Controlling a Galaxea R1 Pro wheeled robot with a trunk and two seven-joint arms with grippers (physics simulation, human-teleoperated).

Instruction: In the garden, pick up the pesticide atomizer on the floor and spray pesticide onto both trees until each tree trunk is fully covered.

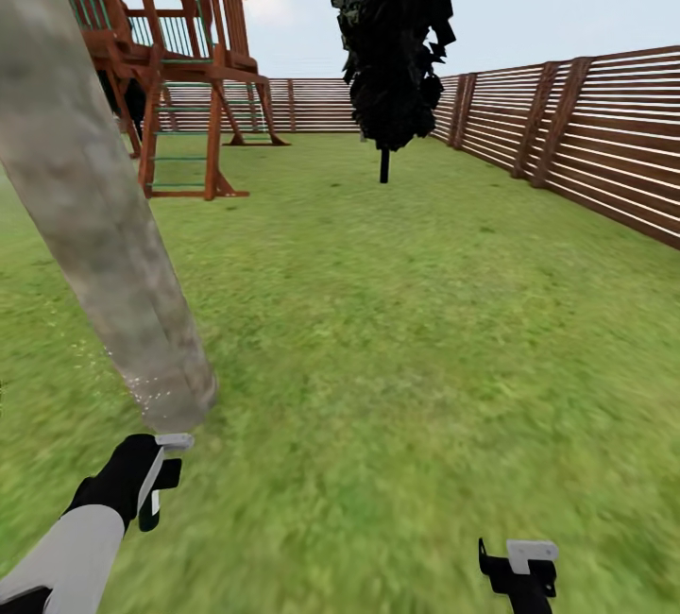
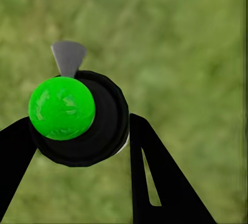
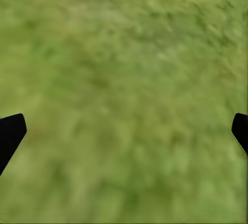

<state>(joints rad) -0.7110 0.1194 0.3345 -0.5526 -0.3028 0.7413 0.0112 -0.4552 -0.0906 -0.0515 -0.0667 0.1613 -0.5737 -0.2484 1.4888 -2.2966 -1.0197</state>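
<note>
— Green spot up top, black round body: is that the pesticide atomizer (image 2: 77,120) in my left wrist camera?

— Yes. I see it sitting between the two black fingers (image 2: 165,177) of the left gripper (image 2: 77,146), which are clamped on its body, with a grey nozzle piece poking out past the green spot. Grass lies blurred behind it.

— Where am I holding it in the head view?

— Low at the left. My left gripper (image 1: 159,472) is raised just beside the foot of the tree trunk (image 1: 94,208), the thick mottled grey-tan one leaning across the left side. I cannot make out the bottle itself from there. Tiny white specks of pesticide (image 1: 142,385) dot the lowest part of the bark, just above the gripper.

— And the right side?

— My right gripper (image 1: 519,571) hangs at the bottom edge over bare lawn, well apart from the trunk. In its wrist camera the fingertips (image 3: 10,133) stand wide apart with only grass between them.

— Anything else around?

— A wooden play tower (image 1: 161,47) behind the trunk, a dark conifer (image 1: 392,38) further back, and the slatted fence (image 1: 586,132) along the right.
</note>
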